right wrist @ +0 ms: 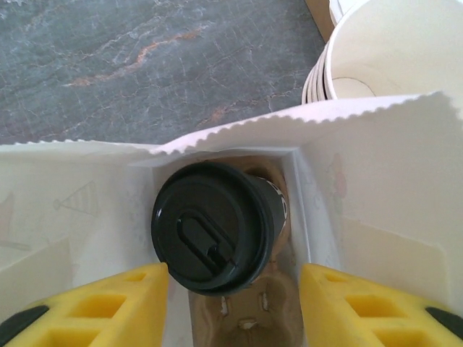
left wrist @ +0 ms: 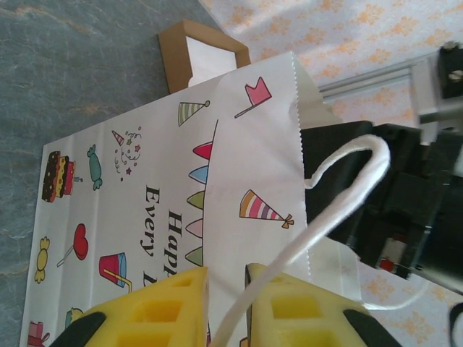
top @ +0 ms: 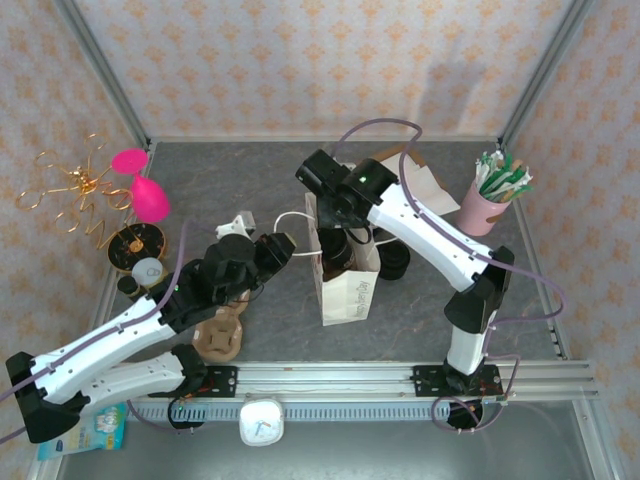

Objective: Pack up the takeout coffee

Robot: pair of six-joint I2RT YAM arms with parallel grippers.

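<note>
The takeout coffee (right wrist: pixel 213 228), a small cup under a round black lid, stands inside the white paper bag (top: pixel 348 290) on a brown cardboard carrier (right wrist: pixel 249 318). My right gripper (right wrist: pixel 231 307) hangs open over the bag's mouth (top: pixel 337 240), one yellow finger on each side of the cup and nothing held. My left gripper (left wrist: pixel 226 282) is shut on the bag's handle, out to the left of the bag. The white cord handle (left wrist: pixel 340 210) runs out between its fingers. The bag stands upright, printed with party pictures.
A stack of lidless cream-white cups (right wrist: pixel 383 50) stands just beyond the bag. A black stack (top: pixel 395 262) and a brown box (top: pixel 425 185) lie right of the bag. A pink cup of sticks (top: pixel 490 200) is at far right. Brown carriers (top: pixel 220 335) lie near the left arm.
</note>
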